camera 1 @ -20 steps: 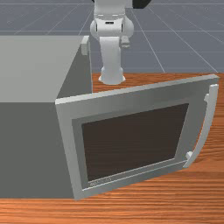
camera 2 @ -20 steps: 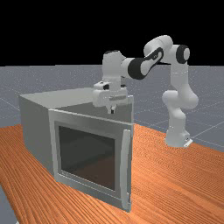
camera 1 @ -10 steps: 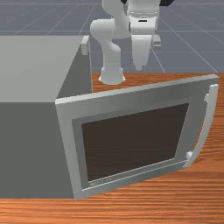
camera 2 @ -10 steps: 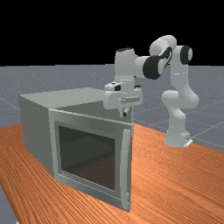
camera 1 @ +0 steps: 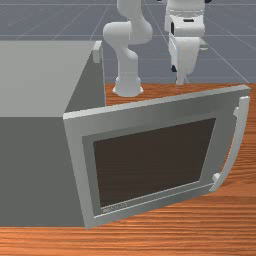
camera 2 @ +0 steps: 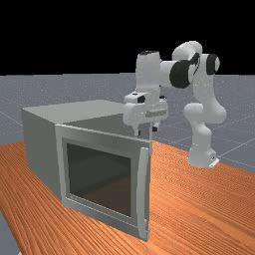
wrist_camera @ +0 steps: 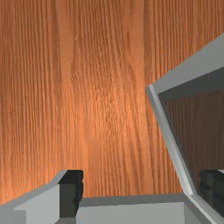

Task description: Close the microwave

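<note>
Your gripper (camera 2: 147, 131), spread wide, now sits farther toward the front view's right, likely so you can push the open door (camera 1: 155, 162) from outside; the microwave (camera 1: 37, 80) stands left on the desk (camera 1: 175, 235).

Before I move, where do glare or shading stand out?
Far view: bright sheen on the orange-brown wooden table beside the grey door; wrist view: soft bright patch on the wood; front view: the near side of the boxy grey microwave darker than its top.
</note>
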Controlling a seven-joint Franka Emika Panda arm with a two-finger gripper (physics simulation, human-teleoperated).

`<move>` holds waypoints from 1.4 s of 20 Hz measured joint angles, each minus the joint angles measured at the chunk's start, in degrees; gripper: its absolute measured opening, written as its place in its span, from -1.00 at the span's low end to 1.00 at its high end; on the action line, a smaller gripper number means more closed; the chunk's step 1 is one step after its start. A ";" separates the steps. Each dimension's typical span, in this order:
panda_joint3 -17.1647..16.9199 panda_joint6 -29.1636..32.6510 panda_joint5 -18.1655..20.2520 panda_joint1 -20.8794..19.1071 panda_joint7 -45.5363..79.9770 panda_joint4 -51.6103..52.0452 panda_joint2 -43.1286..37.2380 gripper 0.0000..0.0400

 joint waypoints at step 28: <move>-2.26 8.39 -5.52 1.41 1.03 27.55 14.57 1.00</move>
